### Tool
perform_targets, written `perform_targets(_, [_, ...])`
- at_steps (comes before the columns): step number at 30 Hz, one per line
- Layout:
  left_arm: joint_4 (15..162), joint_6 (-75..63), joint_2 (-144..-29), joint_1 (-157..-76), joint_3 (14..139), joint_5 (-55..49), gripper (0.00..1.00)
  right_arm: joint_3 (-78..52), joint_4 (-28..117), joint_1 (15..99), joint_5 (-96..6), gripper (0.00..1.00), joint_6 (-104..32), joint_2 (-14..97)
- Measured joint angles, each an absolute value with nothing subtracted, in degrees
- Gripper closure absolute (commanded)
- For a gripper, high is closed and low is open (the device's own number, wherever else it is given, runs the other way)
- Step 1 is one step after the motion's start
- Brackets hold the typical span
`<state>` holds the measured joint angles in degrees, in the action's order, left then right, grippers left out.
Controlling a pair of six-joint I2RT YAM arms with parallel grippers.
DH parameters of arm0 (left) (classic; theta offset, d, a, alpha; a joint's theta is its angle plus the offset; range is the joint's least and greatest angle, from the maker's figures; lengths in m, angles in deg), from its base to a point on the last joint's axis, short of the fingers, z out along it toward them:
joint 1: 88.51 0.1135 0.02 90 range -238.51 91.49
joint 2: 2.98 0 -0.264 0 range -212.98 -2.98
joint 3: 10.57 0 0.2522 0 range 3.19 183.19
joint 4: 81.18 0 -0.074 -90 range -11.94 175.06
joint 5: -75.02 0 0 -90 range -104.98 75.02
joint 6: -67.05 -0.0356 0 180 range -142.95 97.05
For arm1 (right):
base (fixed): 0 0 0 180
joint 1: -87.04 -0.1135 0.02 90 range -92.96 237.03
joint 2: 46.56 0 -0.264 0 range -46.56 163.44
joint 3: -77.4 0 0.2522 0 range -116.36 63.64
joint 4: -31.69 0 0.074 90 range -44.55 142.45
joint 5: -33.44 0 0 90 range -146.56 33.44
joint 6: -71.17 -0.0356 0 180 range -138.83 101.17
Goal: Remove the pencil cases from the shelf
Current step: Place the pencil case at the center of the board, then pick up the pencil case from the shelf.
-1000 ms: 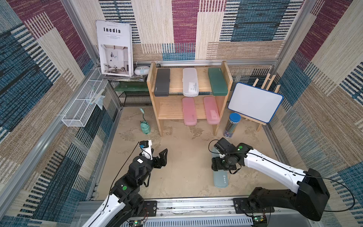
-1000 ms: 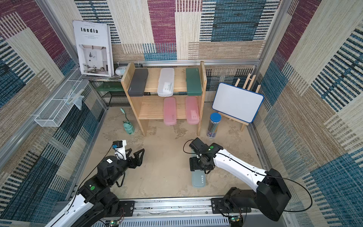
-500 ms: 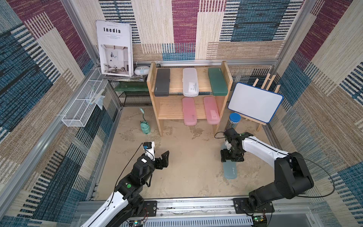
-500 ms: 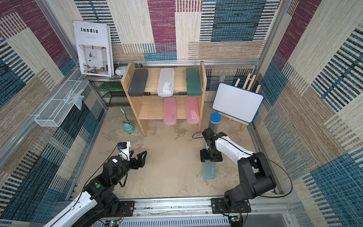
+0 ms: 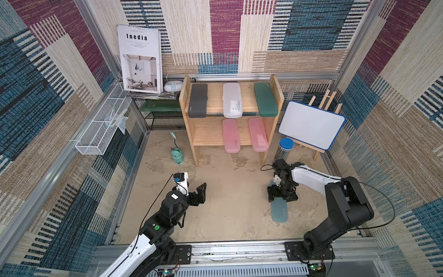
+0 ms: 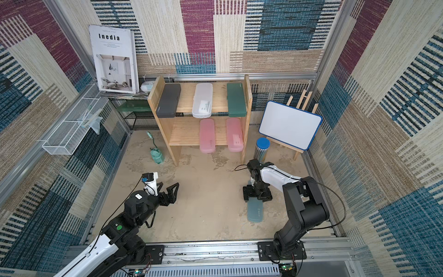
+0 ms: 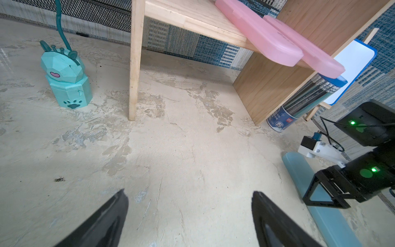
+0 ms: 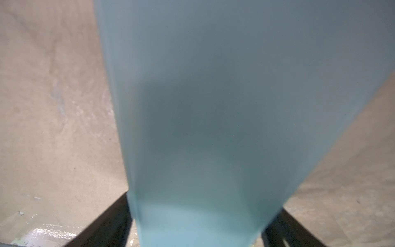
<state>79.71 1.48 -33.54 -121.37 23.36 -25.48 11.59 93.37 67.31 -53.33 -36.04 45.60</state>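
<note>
1 long, flat, teal plastic pencil case (image 5: 280,212) lies flat on the beige floor (image 5: 227,211). It is off the small two-tier light wood shelf (image 5: 211,130) and well in front of its right side. In both top views the right gripper (image 5: 282,195) covers the middle of the case. Only the near end and a sliver of the far tip show.

In the right wrist view the case fills most of the picture as a blur. Only the tips of 2 black fingers (image 8: 111,220) show, 1 at each long edge. This claw straddles the case crosswise. Whether it presses the case or stands just clear cannot be told.

The left gripper (image 7: 189,192) hovers over bare floor, spread wide with nothing between its fingers, well apart from the teal case.

5 cases lie on the shelf. A dark grey case (image 5: 198,100), a frosted white case (image 5: 232,100) and a larger dark green case (image 5: 265,99) are on the top tier. A pink case (image 5: 230,135) and a second pink case (image 5: 258,134) are on the lower tier, with their front ends overhanging.
</note>
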Motion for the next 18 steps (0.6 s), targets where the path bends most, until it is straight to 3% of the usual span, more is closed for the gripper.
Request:
perform_targets(8, [82.97, 7.2, -43.68, -121.37, 30.26, -20.21, 0.01, 5.03, 94.75, 67.42, -58.05, 0.01, -37.24, 32.92])
perform_targets(18, [100.34, 24.76, -70.92, -121.26, 44.45, -7.6, 0.01, 8.97, 84.26, 67.44, -58.03, 0.01, -40.59, 8.05])
